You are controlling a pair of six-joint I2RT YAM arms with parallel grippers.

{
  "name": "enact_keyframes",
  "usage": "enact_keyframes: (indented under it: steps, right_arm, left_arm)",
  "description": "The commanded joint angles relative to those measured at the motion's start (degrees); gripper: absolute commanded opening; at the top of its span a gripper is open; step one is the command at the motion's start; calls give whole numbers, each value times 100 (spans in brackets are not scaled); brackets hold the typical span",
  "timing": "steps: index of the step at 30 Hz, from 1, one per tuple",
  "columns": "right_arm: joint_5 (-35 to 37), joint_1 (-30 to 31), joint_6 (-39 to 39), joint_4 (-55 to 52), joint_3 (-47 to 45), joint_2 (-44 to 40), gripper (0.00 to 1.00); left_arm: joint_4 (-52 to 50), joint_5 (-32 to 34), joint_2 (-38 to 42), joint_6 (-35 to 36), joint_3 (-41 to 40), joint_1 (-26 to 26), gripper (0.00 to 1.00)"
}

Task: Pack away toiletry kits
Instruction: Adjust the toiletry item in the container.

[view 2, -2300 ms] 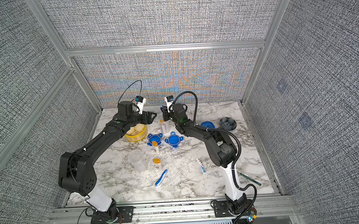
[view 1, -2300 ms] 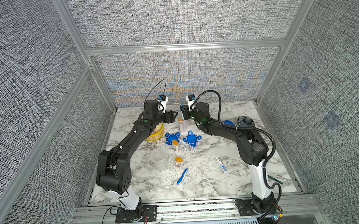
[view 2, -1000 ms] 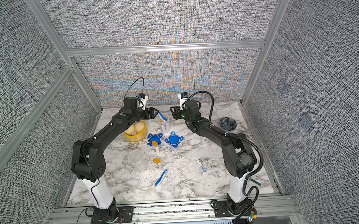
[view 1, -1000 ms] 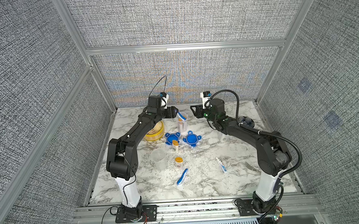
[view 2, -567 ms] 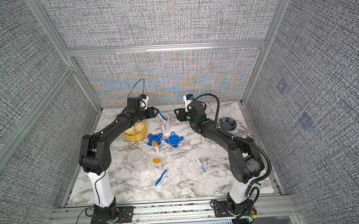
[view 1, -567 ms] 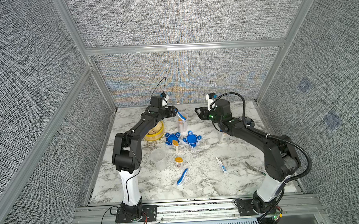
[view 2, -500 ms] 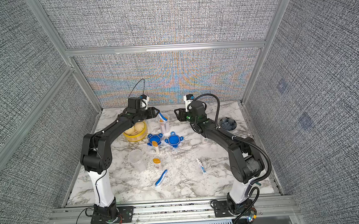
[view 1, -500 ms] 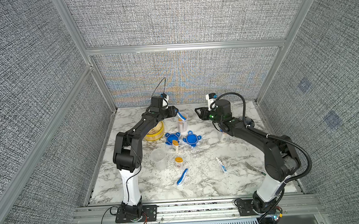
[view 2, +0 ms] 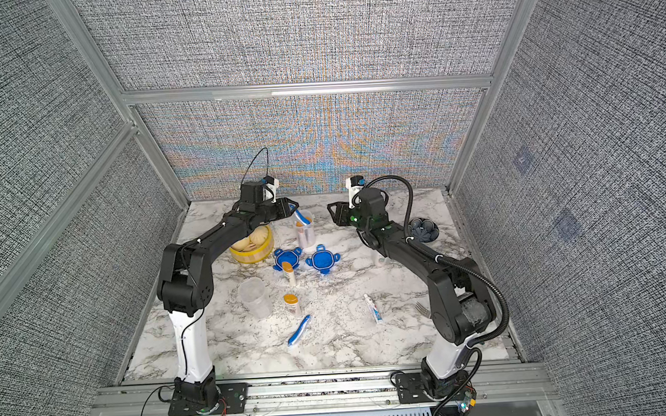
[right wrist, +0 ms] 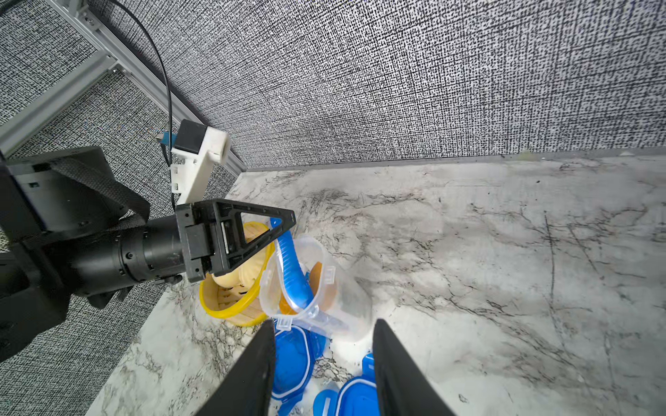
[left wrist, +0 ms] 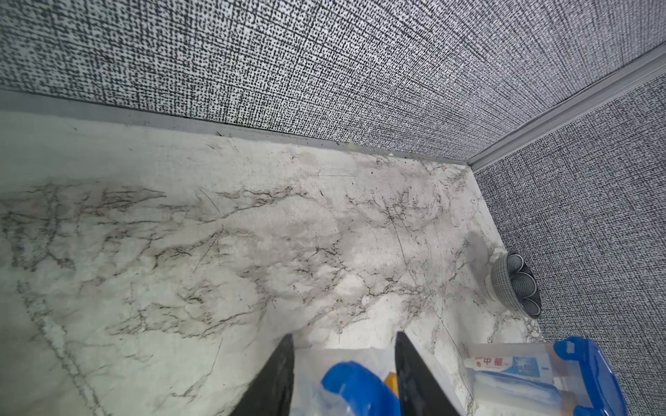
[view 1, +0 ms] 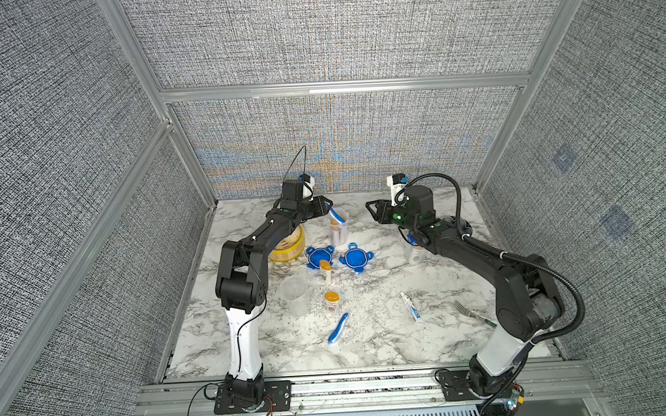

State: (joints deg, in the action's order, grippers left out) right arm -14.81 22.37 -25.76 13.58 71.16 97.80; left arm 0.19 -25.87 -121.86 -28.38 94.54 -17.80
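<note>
Two spread claws, left claw straddling toothbrush standing in jar, right claw holding nothing

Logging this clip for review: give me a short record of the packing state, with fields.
left gripper: jaws either side of the upright toothbrush in the open jar, gap showing
right gripper: open, empty, in the air
lidded jar: one, packed toothpaste inside
loose: blue lids, empty jar, orange-capped bottles, flat toothbrush, toothpaste tube
</note>
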Motion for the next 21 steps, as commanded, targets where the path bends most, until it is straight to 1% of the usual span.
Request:
enact_keyframes:
  steps: [1,5,11,13,21]
  right_arm:
    - [17,-15,2,59,-23,-54,46]
    - [57,-28,14,63,-62,-86,46]
    - [83,-44,37,3,-32,-79,46]
    - [118,-56,36,-7,-40,-93,46]
    - [136,-83,37,-10,-67,-94,46]
  left_arm:
    - [419,-182,-22,-162,-23,21,40]
    - [720,-292,-19,-292,-123,32,32]
    - [1308,-659,60,-396,-218,58,24]
    - [1385,-747,97,-418,-224,66,23]
    - [1824,-982,254,-391,-313,66,14]
